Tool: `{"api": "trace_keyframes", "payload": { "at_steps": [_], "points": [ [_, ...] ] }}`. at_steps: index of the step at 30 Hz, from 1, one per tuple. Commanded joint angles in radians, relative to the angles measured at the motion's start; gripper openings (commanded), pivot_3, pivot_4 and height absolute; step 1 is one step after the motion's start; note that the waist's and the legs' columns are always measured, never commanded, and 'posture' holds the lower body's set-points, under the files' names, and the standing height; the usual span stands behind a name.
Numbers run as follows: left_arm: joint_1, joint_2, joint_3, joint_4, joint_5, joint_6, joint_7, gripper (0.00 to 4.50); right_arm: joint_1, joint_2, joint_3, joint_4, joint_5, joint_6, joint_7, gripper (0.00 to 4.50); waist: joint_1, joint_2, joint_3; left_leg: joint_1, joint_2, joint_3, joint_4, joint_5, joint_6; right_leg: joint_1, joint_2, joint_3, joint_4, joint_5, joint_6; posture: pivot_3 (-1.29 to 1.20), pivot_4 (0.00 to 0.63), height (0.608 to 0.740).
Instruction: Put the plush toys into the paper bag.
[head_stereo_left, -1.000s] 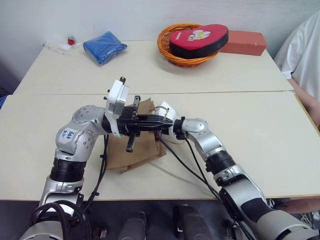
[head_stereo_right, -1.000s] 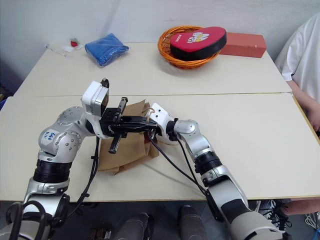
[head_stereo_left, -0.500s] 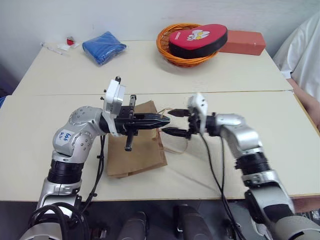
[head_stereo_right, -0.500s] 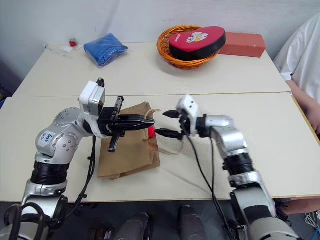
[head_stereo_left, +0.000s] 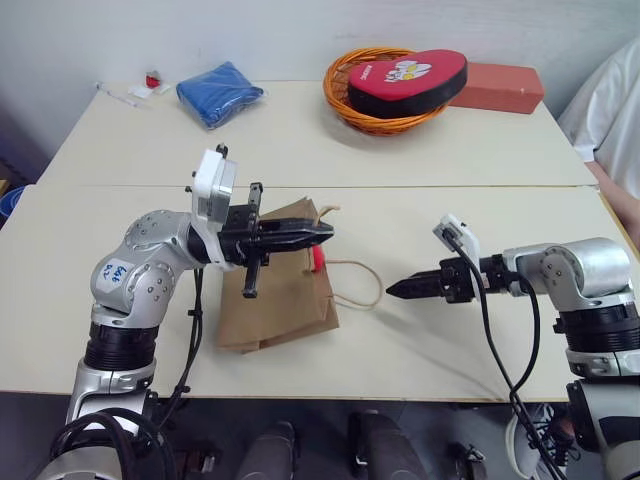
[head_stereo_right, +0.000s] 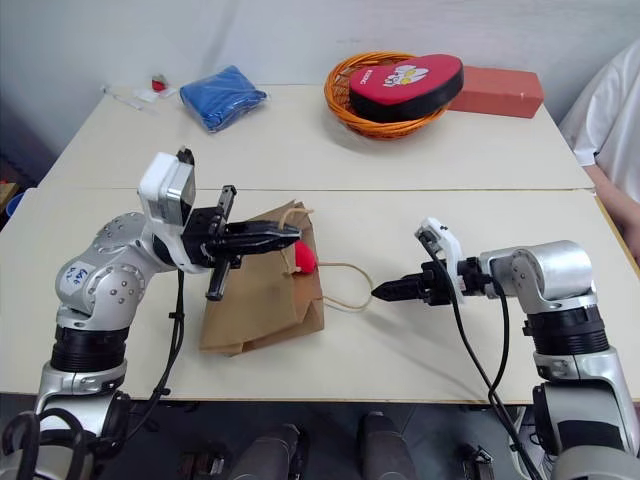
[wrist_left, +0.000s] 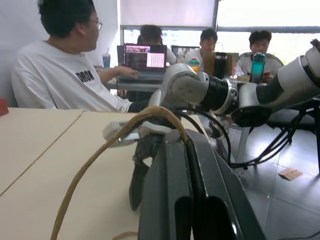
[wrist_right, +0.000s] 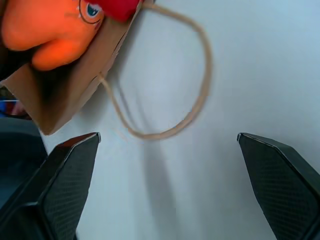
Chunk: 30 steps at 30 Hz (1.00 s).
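Tabletop (head_stereo_left: 480, 150): pale, two slabs butted; carries everything listed.

Paper bag (head_stereo_left: 285, 300): brown kraft, lower centre-left of the head views, lying flat with its mouth toward frame centre. I judge it light, thin, easily creased or torn; best held by a cord handle or the mouth edge. One handle loop (head_stereo_left: 355, 283) lies slack on the tabletop right of the mouth.

Left gripper (head_stereo_left: 318, 236): above the bag mouth, jaws closed, pinching the other cord handle (wrist_left: 107, 145) and lifting the upper lip.

Right gripper (head_stereo_left: 398, 290): right of centre, clear of the bag, jaws spread wide, empty.

Orange plush toy (wrist_right: 47, 30): inside the bag mouth. I judge it soft, light, squashable; grips anywhere on the body.

Red plush toy (head_stereo_right: 301, 259): at the mouth edge, partly showing. Same handling.
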Motion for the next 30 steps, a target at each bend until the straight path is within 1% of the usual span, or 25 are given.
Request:
{"api": "trace_keyframes", "payload": {
  "at_steps": [1, 4, 8, 12, 15, 16, 17, 18, 20, 24, 25, 29, 30],
  "points": [
    [-0.024, 0.036, 0.05, -0.035, -0.049, 0.024, -0.002, 0.0, 0.018, 0.068, -0.084, -0.016, 0.021, 0.083, -0.094, 4.48, -0.001, 0.0, 0.0, 0.0, 0.0, 0.0, 0.0, 0.0, 0.0, 0.0, 0.0, 0.0, 0.0, 0.0, 0.0, 0.0, 0.15, 0.74],
    [-0.018, 0.057, 0.066, -0.034, -0.052, 0.032, 0.01, 0.0, 0.02, 0.144, -0.137, -0.014, 0.05, 0.119, -0.165, 4.48, -0.003, 0.0, 0.0, 0.001, 0.0, 0.001, 0.0, 0.0, 0.0, 0.0, 0.0, 0.001, 0.0, 0.0, 0.0, 0.0, 0.15, 0.74],
    [-0.004, 0.077, 0.075, -0.048, -0.064, 0.047, 0.018, 0.0, 0.002, 0.223, -0.212, 0.051, 0.122, 0.124, -0.267, 4.48, -0.005, 0.0, 0.0, 0.001, 0.0, 0.001, 0.0, 0.0, 0.0, 0.0, 0.0, 0.001, 0.001, 0.0, 0.0, 0.0, 0.15, 0.74],
    [0.002, 0.079, 0.071, -0.06, -0.065, 0.049, 0.026, 0.0, -0.029, 0.286, -0.267, 0.123, 0.192, 0.124, -0.367, 4.48, -0.006, 0.0, 0.0, 0.001, 0.0, 0.001, 0.0, 0.0, 0.0, 0.0, 0.0, 0.001, 0.001, 0.0, 0.0, 0.0, 0.15, 0.74],
    [0.003, 0.081, 0.067, -0.064, -0.061, 0.048, 0.026, 0.0, -0.064, 0.338, -0.33, 0.158, 0.205, 0.124, -0.441, 4.48, -0.01, 0.0, 0.0, 0.001, 0.0, 0.001, 0.0, 0.0, 0.0, 0.0, 0.0, 0.001, 0.001, 0.0, 0.0, 0.0, 0.15, 0.74],
    [0.004, 0.081, 0.067, -0.065, -0.06, 0.048, 0.027, 0.0, -0.078, 0.345, -0.346, 0.167, 0.21, 0.124, -0.454, 4.31, -0.01, 0.0, 0.0, 0.001, 0.0, 0.001, 0.0, 0.0, 0.0, 0.0, 0.0, 0.001, 0.001, 0.0, 0.0, 0.0, 0.15, 0.74],
    [0.005, 0.081, 0.067, -0.066, -0.059, 0.047, 0.027, 0.0, -0.087, 0.35, -0.356, 0.175, 0.217, 0.124, -0.466, 4.05, -0.011, 0.0, 0.0, 0.001, 0.0, 0.001, 0.0, 0.0, 0.0, 0.0, 0.0, 0.001, 0.001, 0.0, 0.0, 0.0, 0.15, 0.74],
    [0.006, 0.082, 0.067, -0.067, -0.059, 0.047, 0.027, 0.0, -0.096, 0.351, -0.367, 0.182, 0.23, 0.124, -0.472, 3.93, -0.012, 0.0, 0.0, 0.001, 0.0, 0.001, 0.0, 0.0, 0.0, 0.0, 0.0, 0.001, 0.001, 0.0, 0.0, 0.0, 0.15, 0.74],
    [0.009, 0.083, 0.068, -0.069, -0.058, 0.045, 0.027, 0.0, -0.102, 0.349, -0.376, 0.189, 0.261, 0.124, -0.482, 3.31, -0.011, 0.0, 0.0, 0.0, 0.0, 0.001, 0.0, 0.0, 0.0, 0.0, 0.0, 0.001, 0.001, 0.0, 0.0, 0.0, 0.15, 0.74],
    [0.018, 0.084, 0.067, -0.073, -0.052, 0.039, 0.027, 0.0, -0.097, 0.311, -0.382, 0.153, 0.395, 0.124, -0.477, 1.92, -0.012, 0.0, 0.0, 0.0, 0.0, 0.001, -0.001, 0.0, 0.0, 0.0, 0.0, 0.0, 0.001, 0.0, 0.0, 0.0, 0.15, 0.74],
    [0.02, 0.084, 0.067, -0.073, -0.052, 0.037, 0.027, 0.0, -0.102, 0.307, -0.4, 0.146, 0.425, 0.124, -0.487, 1.65, -0.013, 0.0, 0.0, 0.0, 0.0, 0.001, -0.001, 0.0, 0.0, 0.0, 0.0, 0.0, 0.001, 0.0, 0.0, 0.0, 0.15, 0.74],
    [0.017, 0.078, 0.06, -0.055, -0.04, 0.023, 0.022, 0.0, -0.122, 0.28, -0.467, 0.111, 0.524, 0.124, -0.531, 0.26, -0.013, 0.0, 0.0, 0.0, 0.0, 0.001, -0.001, 0.0, 0.0, 0.0, 0.0, 0.0, 0.001, 0.0, 0.0, 0.0, 0.15, 0.74],
    [0.011, 0.077, 0.057, -0.041, -0.029, 0.012, 0.018, 0.0, -0.135, 0.267, -0.48, 0.099, 0.549, 0.124, -0.535, 0.01, -0.013, 0.0, 0.0, 0.0, 0.0, 0.001, -0.001, 0.0, 0.0, 0.0, 0.0, 0.0, 0.001, 0.0, 0.0, 0.0, 0.15, 0.74]
  ]
}}
